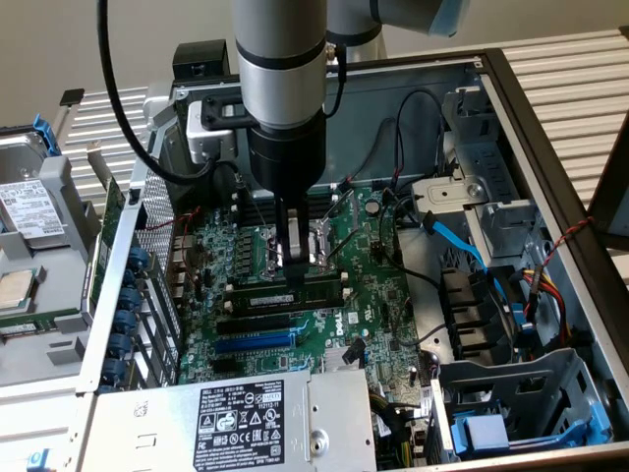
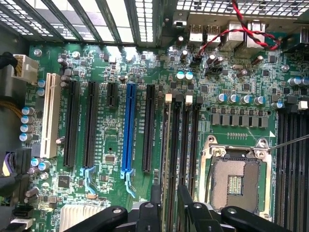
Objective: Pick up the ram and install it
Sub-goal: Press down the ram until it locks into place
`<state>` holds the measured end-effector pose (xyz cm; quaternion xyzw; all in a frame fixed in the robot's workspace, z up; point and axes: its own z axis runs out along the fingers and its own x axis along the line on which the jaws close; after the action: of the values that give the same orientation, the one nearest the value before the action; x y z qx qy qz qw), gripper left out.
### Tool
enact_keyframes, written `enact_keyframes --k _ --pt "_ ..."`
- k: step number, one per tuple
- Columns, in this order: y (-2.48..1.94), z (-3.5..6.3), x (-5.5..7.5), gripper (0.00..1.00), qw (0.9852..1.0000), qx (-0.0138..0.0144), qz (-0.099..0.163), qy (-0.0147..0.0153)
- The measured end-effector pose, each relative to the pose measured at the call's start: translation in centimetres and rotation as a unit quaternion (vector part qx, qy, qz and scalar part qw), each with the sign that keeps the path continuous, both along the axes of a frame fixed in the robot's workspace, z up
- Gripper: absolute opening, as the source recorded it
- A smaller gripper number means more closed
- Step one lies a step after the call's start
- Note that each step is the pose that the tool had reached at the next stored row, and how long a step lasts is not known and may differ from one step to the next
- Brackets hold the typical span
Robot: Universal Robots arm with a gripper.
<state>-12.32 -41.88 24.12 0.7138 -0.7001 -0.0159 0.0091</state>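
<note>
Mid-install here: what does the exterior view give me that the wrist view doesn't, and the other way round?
Exterior view: the arm, the ram at full length under the gripper, the power supply, a hard drive.
Wrist view: the white slot, the rear ports.
Both: the gripper, the blue slot, the CPU socket.

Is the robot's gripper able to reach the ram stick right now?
Probably yes. The gripper sits right at the ram, which lies across the motherboard. No cable or part crosses between them; the blue cable runs off toward the exterior view's right.
</note>
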Motion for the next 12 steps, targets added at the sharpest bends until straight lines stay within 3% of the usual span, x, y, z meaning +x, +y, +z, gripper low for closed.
enact_keyframes --k 9,11,12 --pt "0.0 0.16 -0.66 0.26 1.0 -0.0001 0.0 0.0001" --pt "0.01 0.16 -0.72 0.13 1.0 -0.0001 0.0 0.0" --pt "0.01 0.16 -0.72 0.13 1.0 -0.0001 0.0 0.0"
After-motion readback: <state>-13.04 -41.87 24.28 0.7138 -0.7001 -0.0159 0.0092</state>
